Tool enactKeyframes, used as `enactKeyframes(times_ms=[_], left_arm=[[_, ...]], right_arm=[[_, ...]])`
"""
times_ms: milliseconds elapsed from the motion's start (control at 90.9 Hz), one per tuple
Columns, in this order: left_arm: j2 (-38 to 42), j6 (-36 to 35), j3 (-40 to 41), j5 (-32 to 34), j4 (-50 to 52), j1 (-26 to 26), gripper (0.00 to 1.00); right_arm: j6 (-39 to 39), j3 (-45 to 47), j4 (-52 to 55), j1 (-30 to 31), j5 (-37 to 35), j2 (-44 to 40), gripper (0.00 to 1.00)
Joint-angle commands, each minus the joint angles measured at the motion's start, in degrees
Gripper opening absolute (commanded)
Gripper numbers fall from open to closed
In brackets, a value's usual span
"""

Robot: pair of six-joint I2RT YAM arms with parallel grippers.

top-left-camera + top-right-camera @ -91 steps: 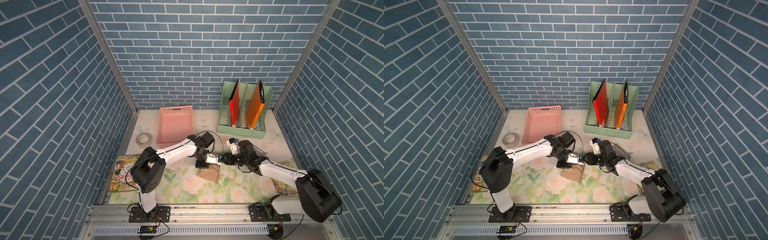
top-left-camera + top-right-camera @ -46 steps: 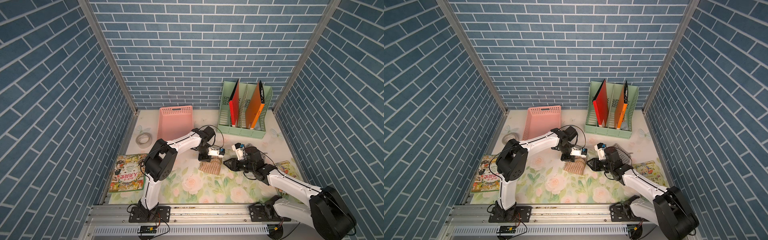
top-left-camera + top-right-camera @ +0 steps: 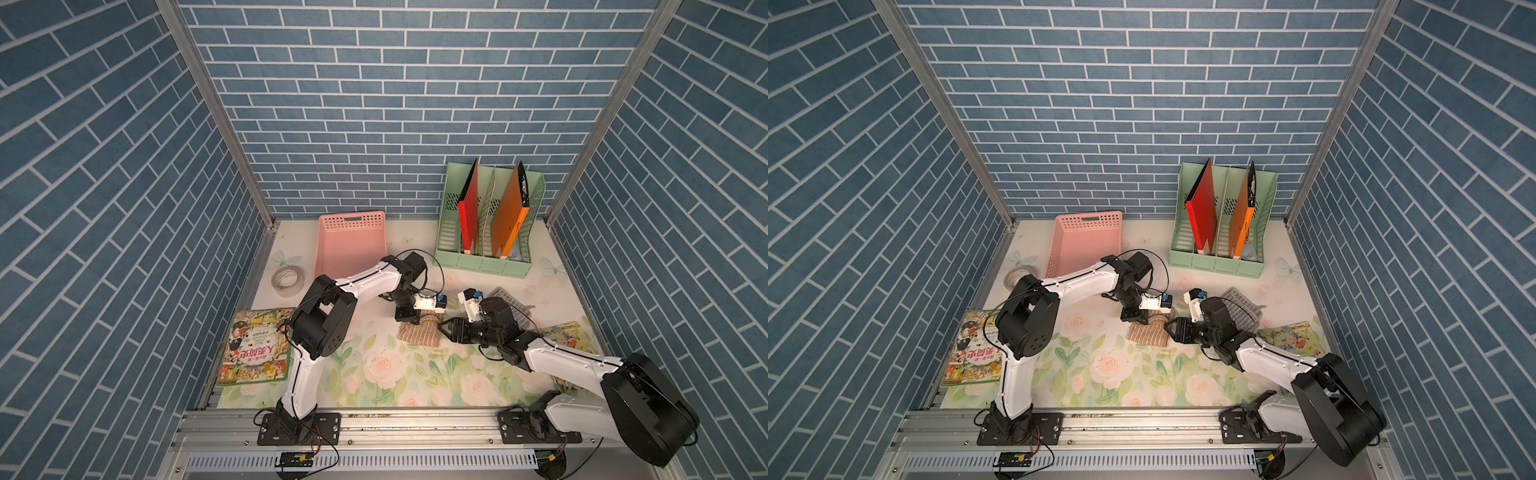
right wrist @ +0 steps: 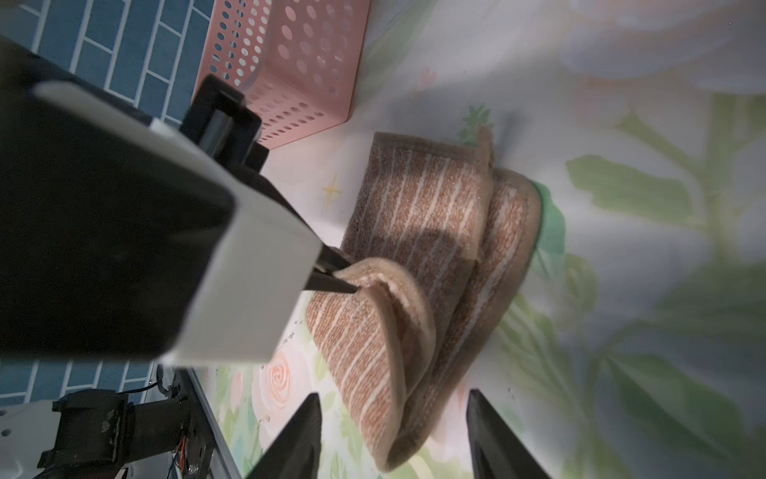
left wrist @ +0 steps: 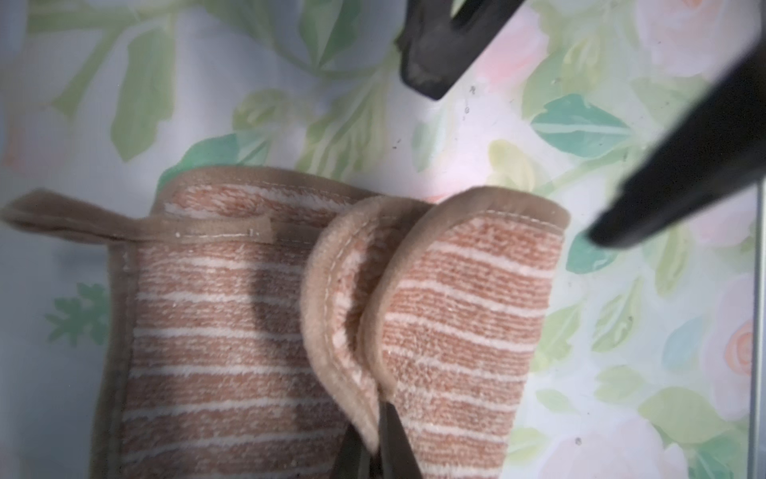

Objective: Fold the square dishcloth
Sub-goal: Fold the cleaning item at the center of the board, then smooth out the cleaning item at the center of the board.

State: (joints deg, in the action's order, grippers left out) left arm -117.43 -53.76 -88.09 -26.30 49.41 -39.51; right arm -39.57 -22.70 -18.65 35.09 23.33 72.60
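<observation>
The dishcloth [image 3: 419, 335] [image 3: 1148, 333] is brown with pale stripes and lies folded on the flowered mat mid-table in both top views. One hemmed flap [image 5: 344, 290] stands up in a loop. My left gripper [image 5: 375, 450] [image 3: 417, 321] is shut on that flap's hem; its fingertips [image 4: 338, 273] pinch the edge in the right wrist view. My right gripper [image 4: 393, 435] [image 3: 441, 328] [image 3: 1169, 327] is open just right of the cloth. The cloth's folded corner [image 4: 398, 423] lies between its fingers, touching neither.
A pink basket [image 3: 351, 245] stands behind the left arm. A green file rack [image 3: 486, 257] with red and orange folders is at the back right. A tape roll [image 3: 286, 280] and picture book [image 3: 255, 347] lie left; a grey cloth [image 3: 513, 305] and another book [image 3: 563, 334] lie right.
My right gripper has opened wider and stayed close to the cloth's right edge. The left gripper keeps its pinch on the flap.
</observation>
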Motion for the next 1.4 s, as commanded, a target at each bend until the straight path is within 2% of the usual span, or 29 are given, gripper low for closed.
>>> enactKeyframes(times_ms=[0, 385, 605, 770, 891, 1001, 1067, 1089, 1133, 1199, 1309, 1386], left_arm=[[3.5, -0.9, 1.9, -2.3, 1.5, 0.1, 0.12], [3.3, -1.1, 2.0, -1.6, 1.1, 0.1, 0.12], [2.7, -1.2, 1.2, -1.6, 1.0, 0.1, 0.12], [2.4, -1.2, 0.9, -1.9, 0.9, 0.1, 0.12], [2.3, -1.3, 1.0, -1.8, 0.8, 0.2, 0.12], [2.2, -1.3, 0.2, -2.7, 1.3, 0.7, 0.13], [2.3, -1.2, -0.6, -2.5, 2.0, 1.0, 0.18], [2.4, -1.2, -0.9, -2.4, 2.2, 1.2, 0.22], [2.6, -0.9, -1.4, -2.3, 1.8, 1.7, 0.35], [2.9, -0.2, -2.2, -3.3, 0.3, 2.9, 0.44], [1.7, 1.1, -4.7, -6.8, -2.0, 4.9, 0.46], [-0.3, 3.1, -6.5, -6.6, -4.3, 5.2, 0.45]], right_arm=[[0.1, 0.3, -7.3, 0.2, -0.3, 1.7, 0.57], [5.0, -0.2, -18.3, 0.3, 5.8, 10.3, 0.54], [7.6, -2.1, -16.2, 2.7, 6.4, 10.6, 0.50], [8.0, -3.3, -15.6, 3.1, 6.5, 13.3, 0.40], [7.9, -3.5, -16.1, 3.1, 6.2, 14.6, 0.25], [7.7, -3.3, -16.5, 3.1, 6.1, 15.1, 0.15], [7.4, -2.8, -17.4, 3.1, 6.0, 15.1, 0.08], [7.3, -2.8, -17.7, 3.1, 5.9, 15.1, 0.05], [7.0, -2.7, -18.2, 3.1, 6.1, 15.2, 0.00], [6.8, -2.7, -18.4, 3.1, 6.0, 15.3, 0.00], [6.5, -2.8, -18.3, 3.0, 5.7, 15.7, 0.00], [6.3, -3.0, -18.3, 2.9, 5.7, 15.9, 0.00]])
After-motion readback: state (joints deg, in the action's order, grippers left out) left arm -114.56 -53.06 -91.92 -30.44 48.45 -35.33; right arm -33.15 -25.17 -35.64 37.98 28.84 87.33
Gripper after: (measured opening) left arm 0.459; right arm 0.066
